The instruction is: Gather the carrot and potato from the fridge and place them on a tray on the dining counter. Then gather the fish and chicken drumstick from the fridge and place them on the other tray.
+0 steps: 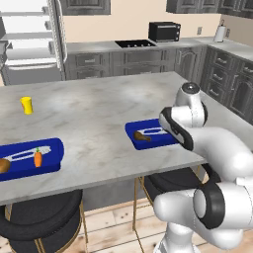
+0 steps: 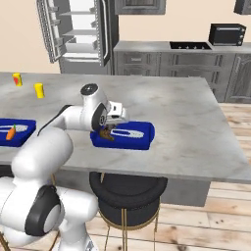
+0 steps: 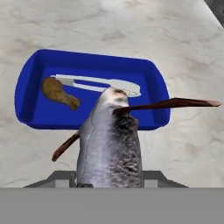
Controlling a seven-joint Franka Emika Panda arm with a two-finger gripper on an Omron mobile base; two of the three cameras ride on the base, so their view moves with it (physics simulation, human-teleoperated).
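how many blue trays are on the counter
2. One tray sits near the counter's front edge by the arm, holding the drumstick. The other tray is further left along that edge, holding the carrot and potato.

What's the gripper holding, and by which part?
The fish, gripped at its tail end; its head points toward the blue tray.

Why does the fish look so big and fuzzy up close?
Hand view: the fish sits right against the camera, so it looms large and soft, while the blue tray and drumstick look sharper. Left base view: the fridge interior is washed out white, and the countertop has soft glare.
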